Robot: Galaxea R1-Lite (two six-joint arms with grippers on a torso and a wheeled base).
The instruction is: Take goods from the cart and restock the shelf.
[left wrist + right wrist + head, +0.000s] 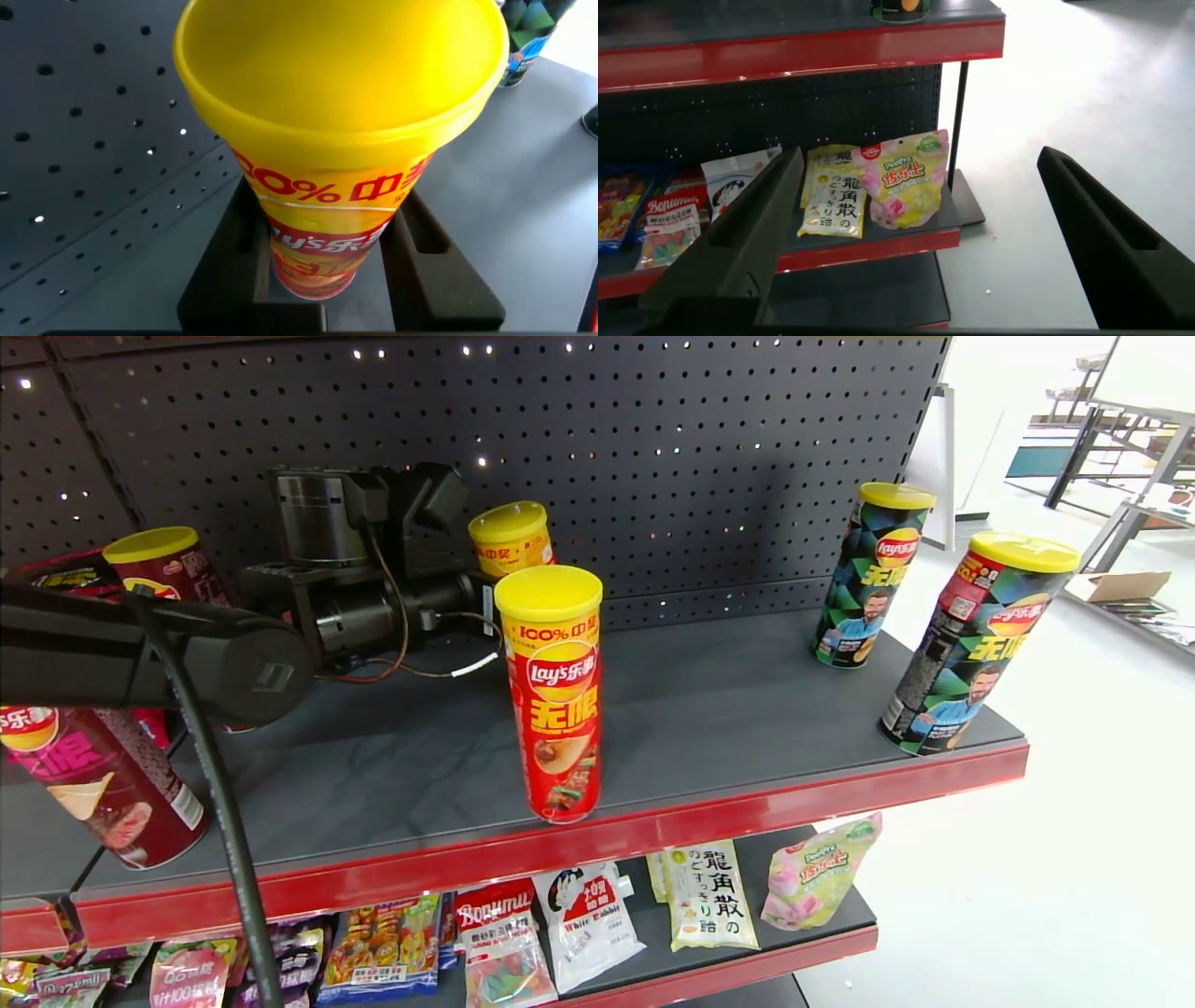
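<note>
1. The right hand (pixel 920 159) hangs with its fingers wide apart and nothing between them. It faces the lower shelf (pixel 868 254), where bags (pixel 898 177) of sweets lie, at 6 o'clock below the front can.
2. The front can (pixel 551 695) stands upright at the red lip of the shelf (pixel 728 709). It has a yellow lid and a red wrap with a round logo, large yellow characters and a food picture; the small print is too fine to make out.
3. In the same row, a maroon can (pixel 103 784) stands at 9 o'clock of it. A teal can (pixel 980 644) with a geometric pattern stands at 3 o'clock, near the shelf's end.
4. The held can (pixel 511 546) is deeper in, at 11 o'clock of the front can and upright. The left hand (pixel 327 224) is clamped on its lower body, one finger on each side. I cannot tell whether its base rests on the shelf. Its lid and wrap match the front can's.
5. Handling, as I judge it:
   - The can is a light, stiff tube with a glossy, rather slippery wrap.
   - It is tall and narrow, so it tips easily.
   - The contents are brittle and the lid would flex.
   - A grip across the body at or below the middle suits it, with a modest squeeze and never on the lid.
6. Farthest back, a far teal can (pixel 873 574) stands at 2 o'clock and a far maroon can (pixel 159 565) at 10 o'clock. Both are near the pegboard (pixel 653 448).
</note>
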